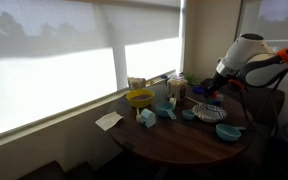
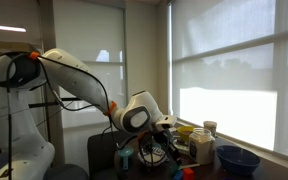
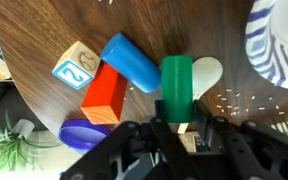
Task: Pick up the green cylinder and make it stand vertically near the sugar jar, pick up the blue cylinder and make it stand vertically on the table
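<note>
In the wrist view the green cylinder is held up over the dark brown table, with its near end between my fingers. My gripper is shut on it, one finger on each side. The blue cylinder lies slanted just left of the green one. In an exterior view my gripper is low over the far side of the round table. The cylinders are too small to make out in that exterior view.
A red block, a wooden number block and a purple piece lie left of the cylinders. A blue-striped bowl and a pale spoon-like piece are at the right. A yellow bowl, jars and a blue bowl crowd the table.
</note>
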Tool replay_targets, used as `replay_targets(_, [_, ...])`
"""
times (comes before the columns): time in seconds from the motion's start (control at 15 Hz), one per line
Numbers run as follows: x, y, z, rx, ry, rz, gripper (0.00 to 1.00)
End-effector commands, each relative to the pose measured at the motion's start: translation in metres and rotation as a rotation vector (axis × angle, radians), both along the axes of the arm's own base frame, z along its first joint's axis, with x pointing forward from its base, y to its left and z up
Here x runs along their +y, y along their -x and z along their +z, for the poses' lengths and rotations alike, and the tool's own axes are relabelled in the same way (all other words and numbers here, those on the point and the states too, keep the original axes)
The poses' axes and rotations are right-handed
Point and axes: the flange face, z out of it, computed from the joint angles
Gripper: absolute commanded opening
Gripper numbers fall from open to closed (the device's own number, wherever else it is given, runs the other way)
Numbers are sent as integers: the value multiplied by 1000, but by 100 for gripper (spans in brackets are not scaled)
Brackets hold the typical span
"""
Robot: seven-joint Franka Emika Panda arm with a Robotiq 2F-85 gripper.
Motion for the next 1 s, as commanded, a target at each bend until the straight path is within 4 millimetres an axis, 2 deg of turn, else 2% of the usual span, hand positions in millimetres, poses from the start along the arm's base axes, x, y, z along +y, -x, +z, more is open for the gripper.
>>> replay_targets(0.0, [17, -8, -5, -69, -7, 35, 8])
replay_targets(0.27, [31, -19, 0, -158, -19, 82, 8])
replay_targets(0.53, [39, -26, -5, -207, -20, 126, 8])
replay_targets(0.93, [39, -34, -7, -236, 14, 151, 8])
